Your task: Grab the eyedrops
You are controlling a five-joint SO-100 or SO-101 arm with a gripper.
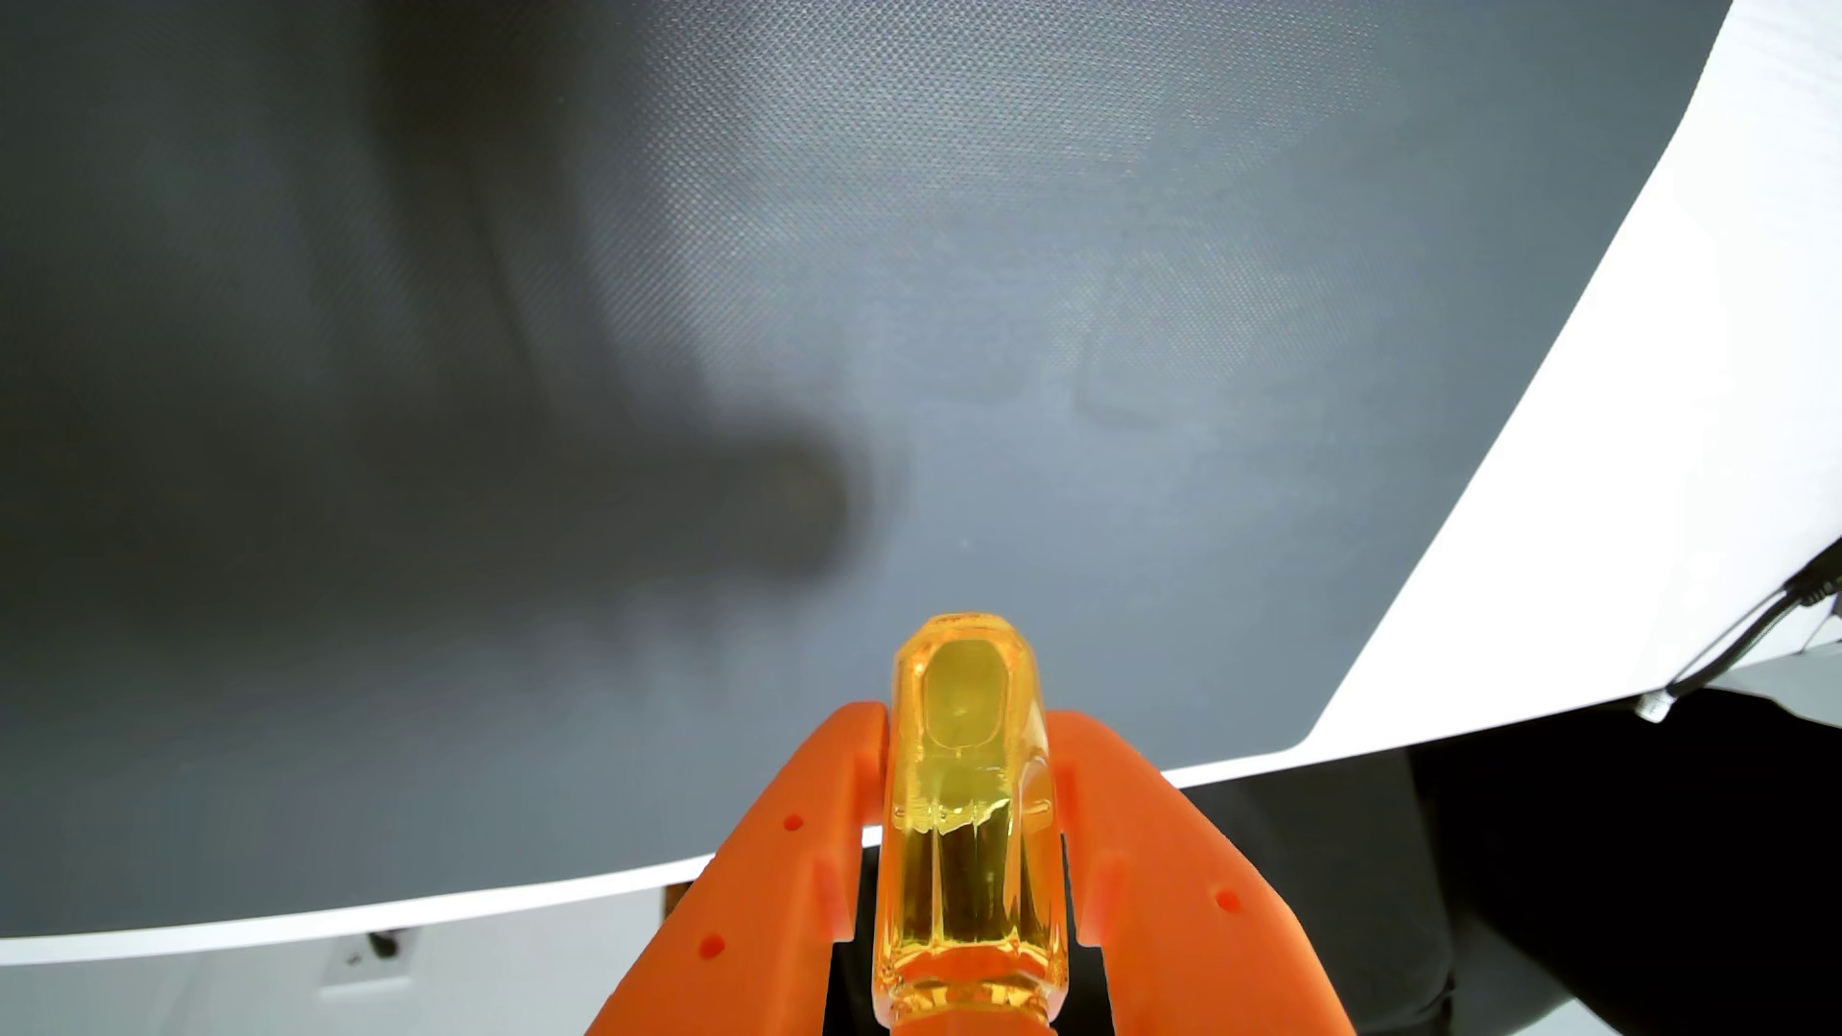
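In the wrist view, the orange plastic two-finger gripper (967, 737) enters from six o'clock and pinches the small translucent amber eyedrop bottle (965, 797) between its two fingers (797, 847), one pressed on each flat side. The bottle's base points toward twelve o'clock and its neck end sits back between the fingers at six o'clock, so it lies along the gripper's own axis; that alignment probably gives the fingers the widest faces to squeeze. The bottle seems lifted clear of the dark grey textured mat (698, 249), judging by the soft shadow cast toward nine o'clock. The white table surface (1645, 448) borders the mat from three to six o'clock, with a thin black cable (1754, 628) at three o'clock. The grab looks achieved.
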